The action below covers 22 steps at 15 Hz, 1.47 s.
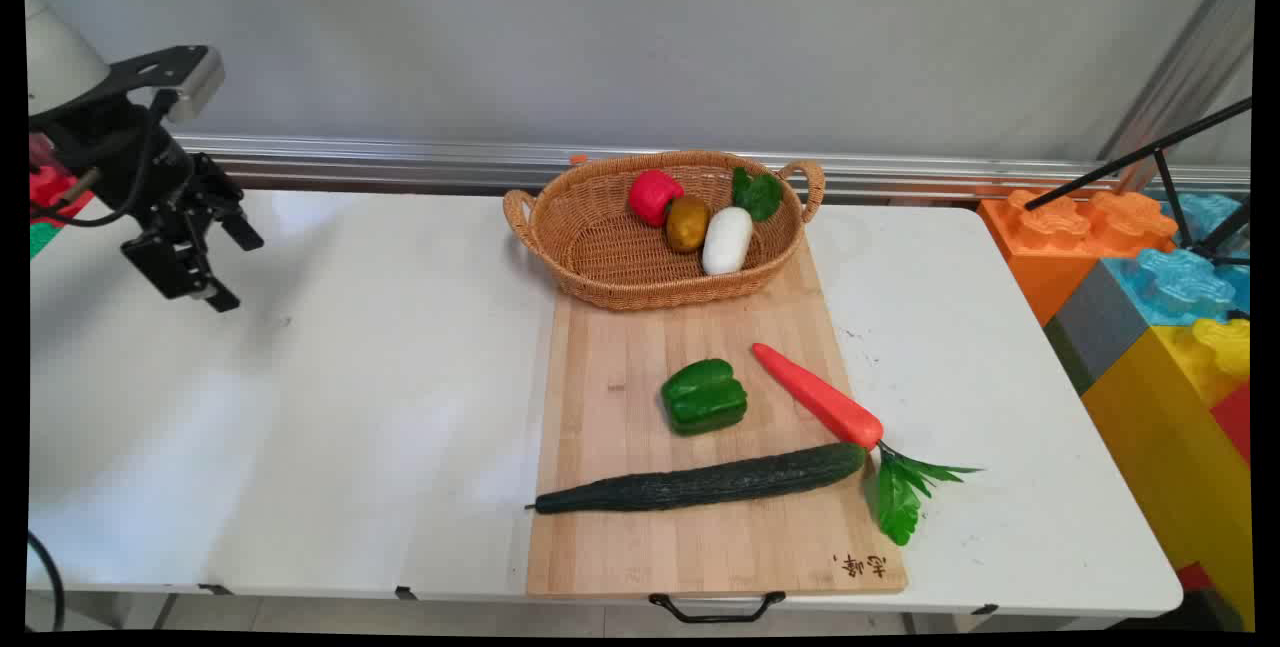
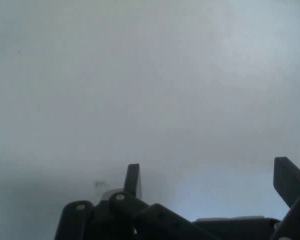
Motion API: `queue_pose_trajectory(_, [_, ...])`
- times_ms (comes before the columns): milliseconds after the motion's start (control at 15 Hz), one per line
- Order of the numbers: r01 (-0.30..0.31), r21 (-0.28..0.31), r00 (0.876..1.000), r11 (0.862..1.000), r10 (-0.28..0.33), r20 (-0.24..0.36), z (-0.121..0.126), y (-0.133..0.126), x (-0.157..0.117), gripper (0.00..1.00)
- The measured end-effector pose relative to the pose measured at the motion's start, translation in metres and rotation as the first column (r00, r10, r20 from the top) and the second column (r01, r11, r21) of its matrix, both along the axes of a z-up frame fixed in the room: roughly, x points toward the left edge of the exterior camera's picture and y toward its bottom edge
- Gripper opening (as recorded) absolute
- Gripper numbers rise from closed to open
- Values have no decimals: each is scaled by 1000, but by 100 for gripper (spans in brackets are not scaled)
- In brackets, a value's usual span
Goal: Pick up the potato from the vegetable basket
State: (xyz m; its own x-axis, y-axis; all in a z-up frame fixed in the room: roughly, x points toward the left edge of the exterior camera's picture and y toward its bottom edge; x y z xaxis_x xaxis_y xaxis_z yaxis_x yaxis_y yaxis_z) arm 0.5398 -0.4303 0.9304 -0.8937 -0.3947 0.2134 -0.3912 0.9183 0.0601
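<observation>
Main view: jaws (image 1: 232, 267) open wide, holding nothing, above the bare left worktop (image 1: 330, 407). One board (image 1: 620, 547) carries one pepper (image 1: 704, 396), carrot (image 1: 818, 397), cucumber (image 1: 700, 482); one basket (image 1: 600, 247) holds four items.

- The arm (image 1: 60, 67) is cut off by the main view's left edge, so that only its last link and wrist are seen.
- In the hand view, the right finger (image 2: 290, 180) is clipped by the right edge.
- The toy blocks (image 1: 1150, 277) at the table's right end are cut by the frame's right side.
- A green leafy item (image 1: 757, 193) in the basket (image 1: 560, 227) is partly hidden behind the white vegetable (image 1: 727, 240).
- The lettering (image 1: 860, 565) on the cutting board (image 1: 620, 347) is too small to be read.
</observation>
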Motion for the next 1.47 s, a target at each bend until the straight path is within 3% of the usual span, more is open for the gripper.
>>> queue_pose_trajectory(333, [-82, -47, 993, 996, 78, -90, -4, -32, -39, 100])
queue_pose_trajectory(733, [-199, -138, 964, 970, 169, -203, 21, -84, -140, 100])
queue_pose_trajectory(1067, [-296, -181, 936, 938, 247, -249, 22, -127, -215, 100])
queue_pose_trajectory(1333, [-373, -172, 909, 912, 322, -265, -1, -154, -256, 100])
queue_pose_trajectory(1467, [-421, -157, 888, 893, 371, -272, -21, -167, -278, 100])
